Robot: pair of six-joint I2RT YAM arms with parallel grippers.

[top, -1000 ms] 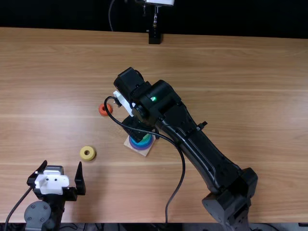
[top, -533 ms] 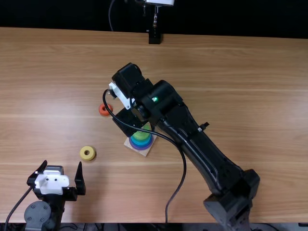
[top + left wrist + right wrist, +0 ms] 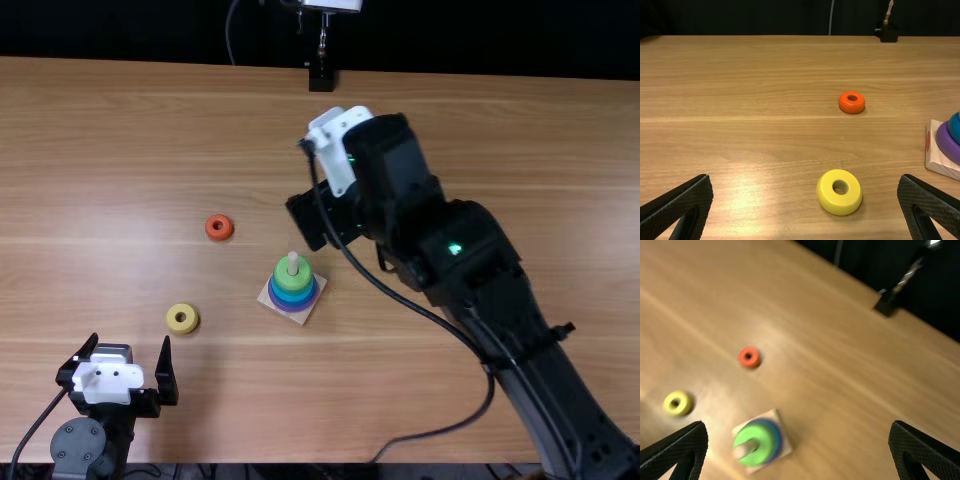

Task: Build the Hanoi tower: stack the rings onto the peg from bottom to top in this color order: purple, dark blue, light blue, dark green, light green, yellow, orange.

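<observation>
Near the table's middle, the wooden base [image 3: 302,316] holds a peg [image 3: 293,263] with purple at the bottom [image 3: 294,305], blue above it and a green ring [image 3: 291,273] on top. The orange ring [image 3: 219,227] and yellow ring [image 3: 182,318] lie flat and apart on the wood. My right gripper [image 3: 325,215] hangs beyond the stack and to its right; in its wrist view the gripper [image 3: 799,425] is open and holds nothing. At the near left, my left gripper [image 3: 128,342] stands open; its wrist view shows the gripper [image 3: 805,177] with the yellow ring [image 3: 839,192] beyond the fingertips.
A black stand [image 3: 321,76] rises at the table's far edge. The right arm's cable loops down over the near part of the table [image 3: 250,420], right of the stack. The right arm itself spans the table's right side.
My right gripper has moved off from over the stack, to the right and toward the far side, uncovering the peg and green ring. The left arm and both loose rings have stayed put.
</observation>
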